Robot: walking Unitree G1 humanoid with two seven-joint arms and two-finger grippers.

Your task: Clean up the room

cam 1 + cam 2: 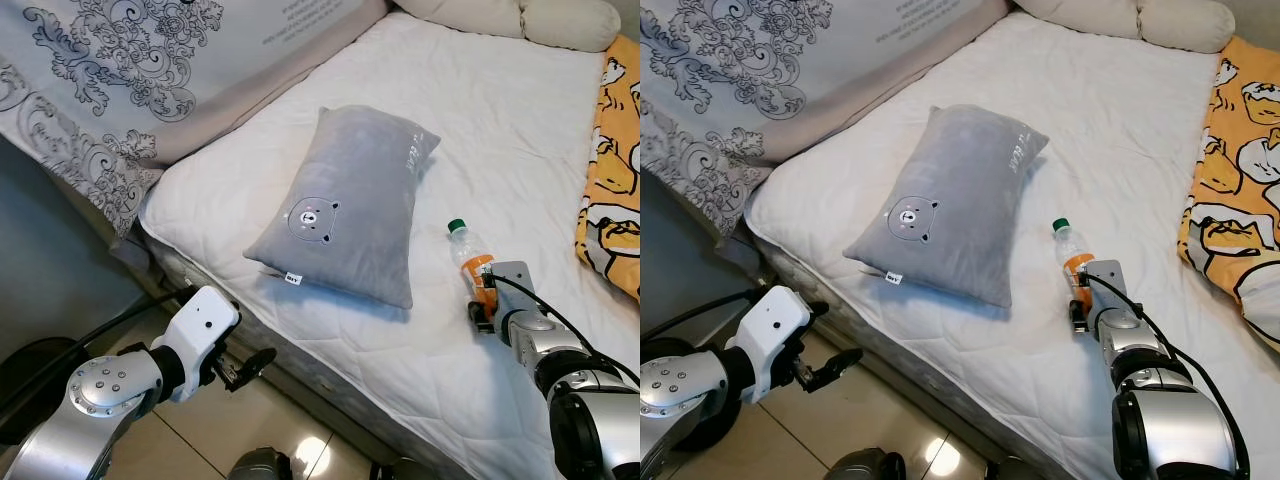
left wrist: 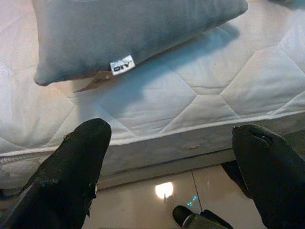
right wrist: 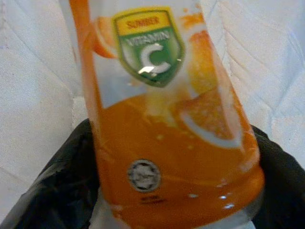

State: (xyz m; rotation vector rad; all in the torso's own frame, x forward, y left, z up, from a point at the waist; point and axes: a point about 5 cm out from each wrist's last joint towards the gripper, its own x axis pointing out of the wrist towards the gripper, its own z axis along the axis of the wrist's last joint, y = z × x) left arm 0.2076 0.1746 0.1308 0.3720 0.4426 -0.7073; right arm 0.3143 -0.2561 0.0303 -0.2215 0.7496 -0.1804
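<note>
The right gripper (image 3: 167,191) has its fingers clamped low on the bottle (image 1: 473,262) lying on the bed (image 1: 380,360), so a lift could let it swing or slip, while the left gripper (image 1: 250,368) hangs spread.

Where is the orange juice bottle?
The orange juice bottle lies on the white bed, to the right of the grey pillow, between the right gripper's fingers.

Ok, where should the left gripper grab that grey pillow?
Take the grey pillow by its near corner beside the white tag, coming in from the bed's edge. That corner lies closest to the open left gripper and is soft enough to pinch.
</note>
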